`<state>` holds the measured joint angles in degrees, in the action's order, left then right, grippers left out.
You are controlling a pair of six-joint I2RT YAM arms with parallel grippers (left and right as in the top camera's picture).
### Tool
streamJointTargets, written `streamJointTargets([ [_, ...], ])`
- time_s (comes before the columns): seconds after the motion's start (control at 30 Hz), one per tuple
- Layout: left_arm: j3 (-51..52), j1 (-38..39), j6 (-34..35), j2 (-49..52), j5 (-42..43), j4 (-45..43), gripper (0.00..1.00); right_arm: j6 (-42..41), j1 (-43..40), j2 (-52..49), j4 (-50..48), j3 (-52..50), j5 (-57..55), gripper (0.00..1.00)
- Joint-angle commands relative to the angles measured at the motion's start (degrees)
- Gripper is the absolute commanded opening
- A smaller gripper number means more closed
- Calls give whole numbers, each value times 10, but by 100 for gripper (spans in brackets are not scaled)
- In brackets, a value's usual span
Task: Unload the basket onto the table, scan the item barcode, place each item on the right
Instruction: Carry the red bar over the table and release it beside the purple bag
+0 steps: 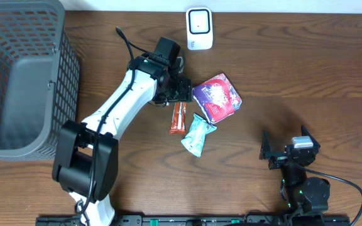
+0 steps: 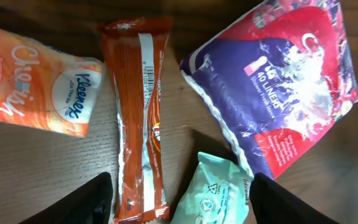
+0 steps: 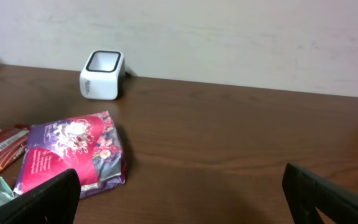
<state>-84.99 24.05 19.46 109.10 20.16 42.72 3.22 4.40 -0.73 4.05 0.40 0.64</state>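
Several packaged items lie mid-table: an orange snack bar (image 1: pixel 178 117) (image 2: pixel 138 118) with a barcode on its back, a purple-red pack (image 1: pixel 217 95) (image 2: pixel 278 81), a mint-green pack (image 1: pixel 198 134) (image 2: pixel 213 196) and an orange Kleenex pack (image 2: pixel 36 81). The white scanner (image 1: pixel 199 28) (image 3: pixel 102 75) stands at the far edge. My left gripper (image 1: pixel 178 88) (image 2: pixel 179 205) hovers over the items, open, with its fingers either side of the bar's end and the mint pack, holding nothing. My right gripper (image 1: pixel 291 150) (image 3: pixel 179 205) rests open near the front right, away from the items.
A grey mesh basket (image 1: pixel 17 75) fills the table's left side. The purple-red pack (image 3: pixel 73 152) lies to the left in the right wrist view, with bare wood in front of the right gripper.
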Motion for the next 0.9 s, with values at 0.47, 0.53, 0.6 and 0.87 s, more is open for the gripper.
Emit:
streamJointTargets([
  [0.47, -33, -47, -19, -313, -9, 83, 98, 5, -3, 0, 2, -1, -1, 99],
  [0.53, -33, -48, -22, -342, -67, 113, 98, 5, -3, 0, 2, -1, -1, 99],
  [0.6, -33, -49, -6, -365, -123, 139, 98, 5, -3, 0, 2, -1, -1, 99],
  [0.87, -33, -138, 88, -410, -164, 210, 98, 5, -3, 0, 2, -1, -1, 99],
])
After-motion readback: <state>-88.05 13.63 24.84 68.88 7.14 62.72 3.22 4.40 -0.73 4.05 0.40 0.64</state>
